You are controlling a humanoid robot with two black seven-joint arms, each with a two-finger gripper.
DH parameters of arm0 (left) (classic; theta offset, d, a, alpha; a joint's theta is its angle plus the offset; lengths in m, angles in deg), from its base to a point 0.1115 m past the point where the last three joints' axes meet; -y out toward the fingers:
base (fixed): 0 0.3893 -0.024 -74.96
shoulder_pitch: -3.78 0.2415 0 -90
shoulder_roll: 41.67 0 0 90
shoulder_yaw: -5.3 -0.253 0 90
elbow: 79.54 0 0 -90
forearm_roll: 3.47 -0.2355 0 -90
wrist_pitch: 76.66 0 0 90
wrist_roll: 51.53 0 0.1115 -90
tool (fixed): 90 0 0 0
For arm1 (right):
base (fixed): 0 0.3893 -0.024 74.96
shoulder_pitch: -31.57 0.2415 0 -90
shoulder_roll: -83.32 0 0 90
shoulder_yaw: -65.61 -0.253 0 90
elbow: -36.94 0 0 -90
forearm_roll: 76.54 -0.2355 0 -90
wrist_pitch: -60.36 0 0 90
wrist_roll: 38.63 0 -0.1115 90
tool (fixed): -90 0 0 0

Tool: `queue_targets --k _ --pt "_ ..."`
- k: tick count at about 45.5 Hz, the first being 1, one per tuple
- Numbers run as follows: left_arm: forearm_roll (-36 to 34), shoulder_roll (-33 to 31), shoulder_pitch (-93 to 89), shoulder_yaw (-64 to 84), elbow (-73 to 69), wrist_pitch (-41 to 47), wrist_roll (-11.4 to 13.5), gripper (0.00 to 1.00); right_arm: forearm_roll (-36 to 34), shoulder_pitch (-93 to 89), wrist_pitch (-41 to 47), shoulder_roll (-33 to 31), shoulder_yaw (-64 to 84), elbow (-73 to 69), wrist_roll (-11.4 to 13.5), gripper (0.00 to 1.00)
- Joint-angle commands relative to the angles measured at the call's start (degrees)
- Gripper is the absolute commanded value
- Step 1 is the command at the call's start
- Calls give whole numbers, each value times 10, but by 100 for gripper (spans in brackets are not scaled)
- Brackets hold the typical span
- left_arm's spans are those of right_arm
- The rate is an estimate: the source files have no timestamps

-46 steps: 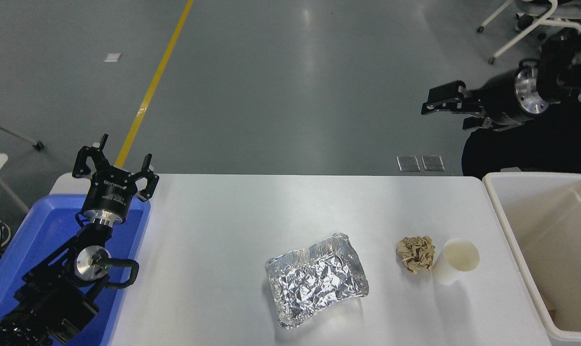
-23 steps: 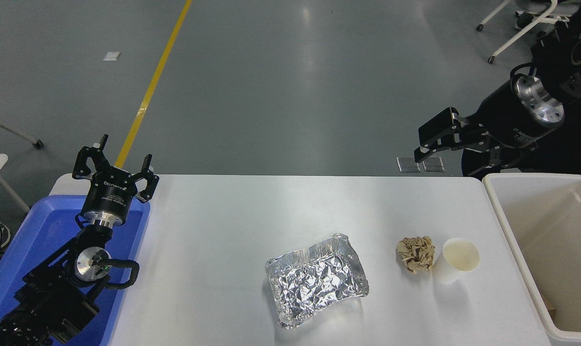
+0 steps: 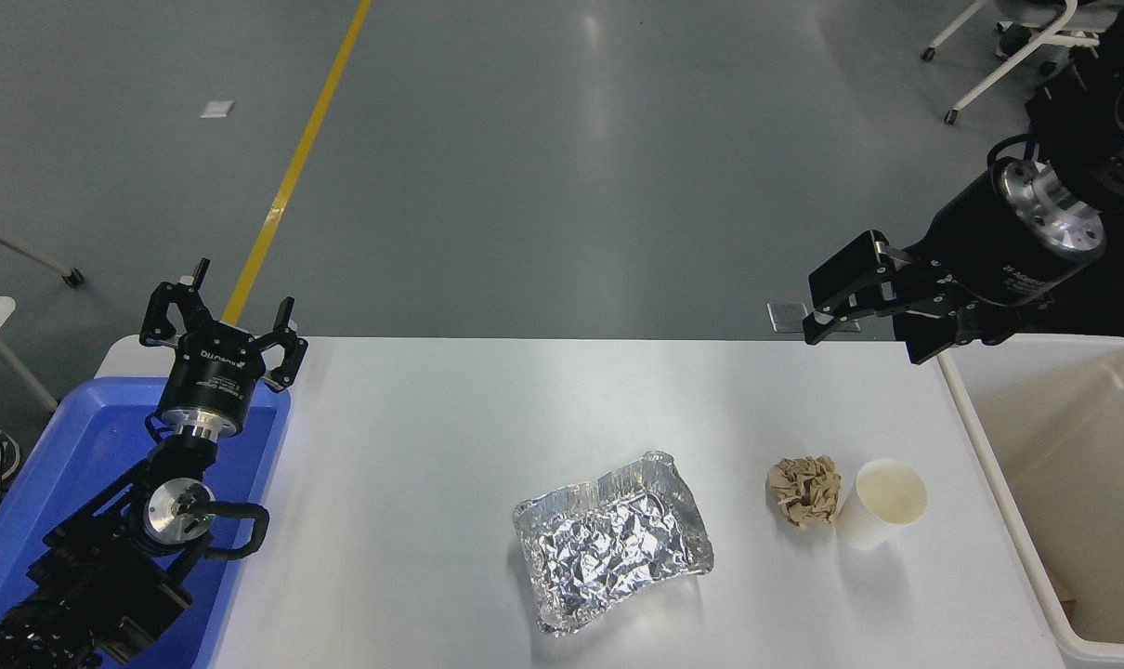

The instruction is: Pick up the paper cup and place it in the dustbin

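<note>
The paper cup (image 3: 882, 505) is small, white and tapered and stands upright on the white table (image 3: 432, 465) at the right. A crumpled tan paper ball (image 3: 804, 491) touches its left side. The dustbin (image 3: 1073, 446), a large off-white tub, stands at the table's right edge. My right gripper (image 3: 861, 338) is open and empty, high over the table's far right corner, well beyond the cup. My left gripper (image 3: 220, 321) is open and parked at the lower left.
A crinkled silver foil tray (image 3: 613, 539) lies in the table's middle front. A blue plastic bin (image 3: 79, 465) stands at the left edge under my left arm. Chair legs (image 3: 999, 56) stand on the grey floor at the top right.
My right gripper has swung toward the table, from high over the floor to high over the far right corner. The cup, paper ball, tray and left arm have not moved.
</note>
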Motion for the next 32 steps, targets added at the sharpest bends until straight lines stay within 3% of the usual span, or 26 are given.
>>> queue_targets --k 1,6,17,32 --pt "0 0 0 0 1 0 0 98 78 -116 1 -43 5 38 0 100" --pt "0 0 0 0 1 1 0 98 105 -182 -17 -61 -2 74 0 100" --pt "0 0 0 0 0 0 0 98 97 -298 -134 -56 -9 167 0 100" --pt "0 0 0 0 0 0 0 98 95 -421 -158 -55 -78 250 0 100"
